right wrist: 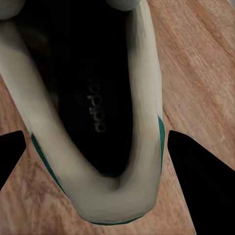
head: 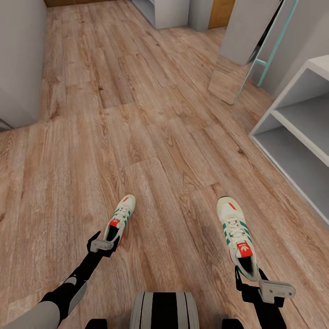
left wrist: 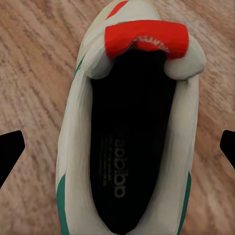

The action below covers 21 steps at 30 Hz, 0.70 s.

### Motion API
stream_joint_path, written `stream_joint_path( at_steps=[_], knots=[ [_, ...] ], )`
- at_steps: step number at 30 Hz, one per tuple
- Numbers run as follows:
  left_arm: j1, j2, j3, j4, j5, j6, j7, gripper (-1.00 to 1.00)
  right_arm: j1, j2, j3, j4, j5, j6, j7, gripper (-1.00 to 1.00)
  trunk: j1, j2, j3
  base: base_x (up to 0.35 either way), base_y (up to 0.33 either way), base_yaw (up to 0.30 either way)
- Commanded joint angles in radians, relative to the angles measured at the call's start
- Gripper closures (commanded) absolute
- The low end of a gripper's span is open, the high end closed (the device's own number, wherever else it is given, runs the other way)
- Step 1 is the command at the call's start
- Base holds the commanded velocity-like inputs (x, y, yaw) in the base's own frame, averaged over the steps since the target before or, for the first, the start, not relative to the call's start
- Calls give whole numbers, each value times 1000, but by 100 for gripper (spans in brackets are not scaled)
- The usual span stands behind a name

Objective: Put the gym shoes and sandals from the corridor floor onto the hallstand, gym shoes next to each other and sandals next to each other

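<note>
Two white gym shoes with green stripes lie on the corridor floor (head: 151,137). My left gripper (head: 104,244) sits over the heel of the left gym shoe (head: 121,217). In the left wrist view its black fingertips (left wrist: 10,154) stand wide apart, clear of the shoe's (left wrist: 132,147) sides, so it is open. My right gripper (head: 256,281) is at the heel of the right gym shoe (head: 237,233). There its fingers (right wrist: 200,186) stand open on both sides of the heel (right wrist: 98,186). The hallstand (head: 299,132) stands at the right. The sandals are out of view.
A slim teal frame (head: 274,50) holding a leaning mirror panel (head: 226,84) stands beyond the hallstand. Grey walls run along the left (head: 20,59) and a white unit (head: 167,11) sits at the far end. Open plank floor stretches ahead of the shoes.
</note>
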Motion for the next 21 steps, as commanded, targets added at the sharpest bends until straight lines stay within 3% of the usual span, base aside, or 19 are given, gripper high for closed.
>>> stream_joint_path(
  at_steps=[1,21],
  knots=[
    [0,0,0,0,0,0,0,-100,0,0,0,0,0,0,0,100,0,0,0,0,0,0],
    [-1,0,0,0,0,0,0,-100,0,0,0,0,0,0,0,100,0,0,-7,0,0,0]
  ],
)
